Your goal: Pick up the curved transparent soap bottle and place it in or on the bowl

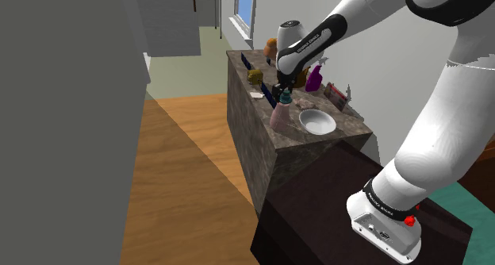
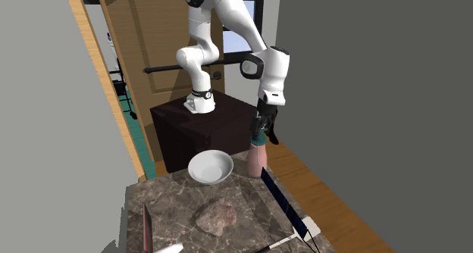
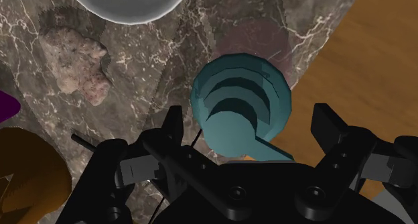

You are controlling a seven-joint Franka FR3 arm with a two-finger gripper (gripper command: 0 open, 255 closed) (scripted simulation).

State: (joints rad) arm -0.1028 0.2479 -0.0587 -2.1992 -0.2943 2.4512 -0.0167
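The soap bottle (image 1: 280, 113) has a pinkish see-through body and a teal pump top (image 3: 240, 112). It stands upright on the marble counter (image 1: 262, 148), close to the edge above the wooden floor. My black gripper (image 1: 282, 94) hangs straight over it, open. In the wrist view its fingers (image 3: 175, 122) stand wide apart on either side of the pump, touching nothing. The white bowl (image 1: 317, 121) sits on the counter just beside the bottle. In the second exterior view the bowl (image 2: 210, 167) lies left of the bottle (image 2: 256, 159) and the gripper (image 2: 264, 132).
A pinkish rock (image 2: 218, 216) lies on the counter past the bowl. A purple bottle (image 1: 315, 78) and a brown object (image 1: 270, 47) stand further back near the wall. A dark blue flat thing (image 2: 284, 202) lies along the counter's edge. The dark stand (image 1: 317, 216) adjoins the counter.
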